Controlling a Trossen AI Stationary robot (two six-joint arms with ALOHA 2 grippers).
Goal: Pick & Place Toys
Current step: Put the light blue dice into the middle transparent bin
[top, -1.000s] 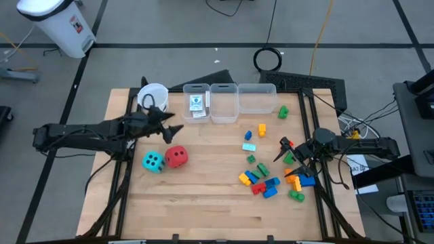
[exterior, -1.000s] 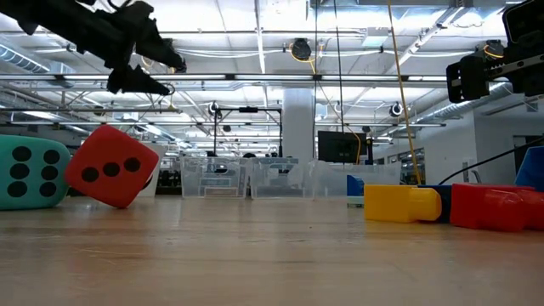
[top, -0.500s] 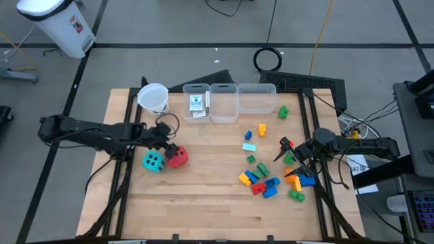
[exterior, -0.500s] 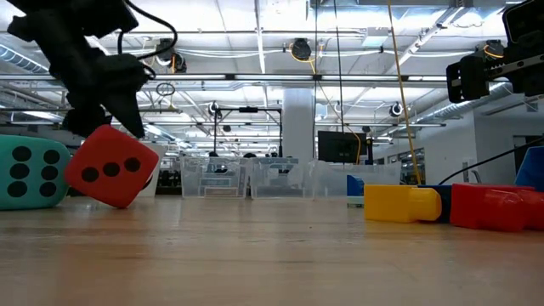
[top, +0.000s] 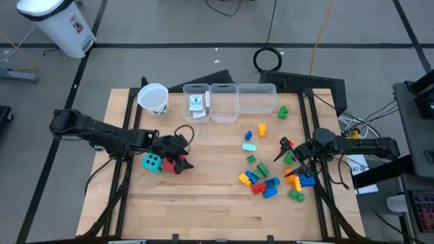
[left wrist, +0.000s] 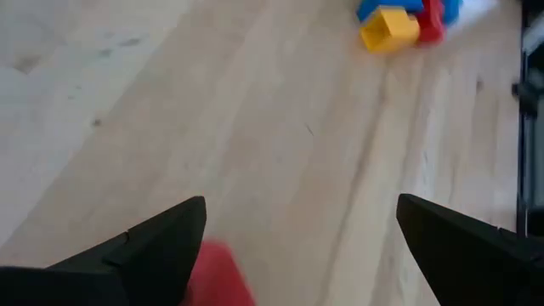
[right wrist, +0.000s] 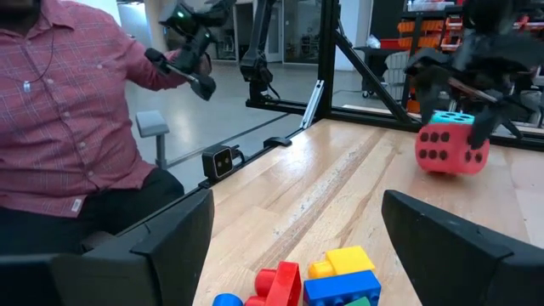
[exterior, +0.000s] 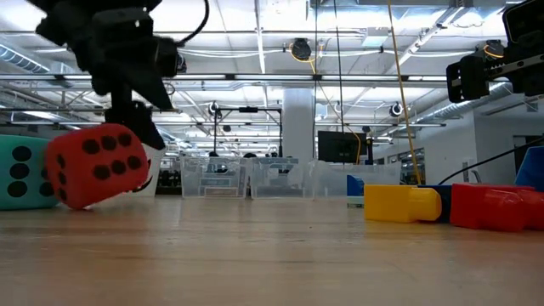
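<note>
Early stage: left gripper [top: 178, 160], jaws spread, is straddling the red die [exterior: 95, 165]; bricks [top: 264, 183] are lying unsorted on the desk [top: 203, 203].

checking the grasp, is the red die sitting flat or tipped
Tipped. In the low view the red die leans on one lower edge, faces slanted, beside the teal die, with the open left gripper over it.

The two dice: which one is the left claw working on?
The red die, tilted under the left claw. The teal die sits flat beside it, clear of the claw.
</note>
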